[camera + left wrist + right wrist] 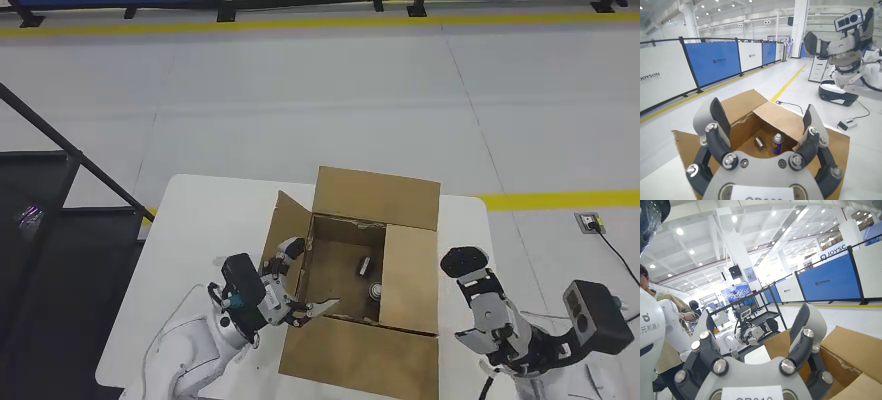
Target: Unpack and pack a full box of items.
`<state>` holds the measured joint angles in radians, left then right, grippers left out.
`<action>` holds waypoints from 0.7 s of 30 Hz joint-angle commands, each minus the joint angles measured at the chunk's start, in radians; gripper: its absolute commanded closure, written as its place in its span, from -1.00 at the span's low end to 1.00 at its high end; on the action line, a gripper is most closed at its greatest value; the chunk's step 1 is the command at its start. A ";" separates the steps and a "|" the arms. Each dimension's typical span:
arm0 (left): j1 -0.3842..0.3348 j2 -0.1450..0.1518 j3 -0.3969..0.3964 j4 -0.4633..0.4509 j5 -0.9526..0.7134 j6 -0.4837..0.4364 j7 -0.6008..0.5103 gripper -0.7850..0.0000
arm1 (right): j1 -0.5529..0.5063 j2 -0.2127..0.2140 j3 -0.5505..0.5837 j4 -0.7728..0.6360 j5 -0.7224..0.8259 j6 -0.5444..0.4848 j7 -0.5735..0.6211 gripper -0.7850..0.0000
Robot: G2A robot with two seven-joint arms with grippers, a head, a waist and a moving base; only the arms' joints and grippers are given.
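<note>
An open cardboard box (362,345) stands on the white table (200,240), flaps spread. On its floor lie a small metal cylinder (366,266) and a blue spray can (377,291) standing upright; the left wrist view shows the cylinder (760,143) and the can (777,144) below the box's far wall (742,106). My left gripper (306,278) hovers open and empty over the box's left edge (762,117). My right gripper (466,270) is raised to the right of the box, open and empty (753,321), beside a box flap (840,344).
A black frame cart (40,230) stands left of the table. A yellow floor line (560,200) and a power strip (588,222) lie on the floor beyond the table's right side. Bare table surface lies left of the box.
</note>
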<state>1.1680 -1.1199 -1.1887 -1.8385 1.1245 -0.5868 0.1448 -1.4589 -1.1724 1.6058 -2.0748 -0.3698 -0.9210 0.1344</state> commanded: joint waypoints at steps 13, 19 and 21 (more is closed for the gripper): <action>-0.325 -0.084 0.285 0.355 -0.526 -0.080 -0.310 -1.00 | -0.119 0.007 0.154 -0.027 0.016 -0.039 -0.051 -1.00; -0.351 -0.096 0.299 0.427 -0.570 -0.050 -0.358 -1.00 | -0.124 0.009 0.153 -0.039 0.015 -0.028 -0.044 -1.00; -0.352 -0.099 0.302 0.435 -0.588 -0.056 -0.372 -1.00 | -0.119 0.009 0.147 -0.040 0.015 -0.023 -0.041 -1.00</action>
<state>0.8168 -1.2173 -0.8888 -1.4079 0.5471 -0.6381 -0.2182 -1.5811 -1.1637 1.7563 -2.1142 -0.3550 -0.9464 0.0918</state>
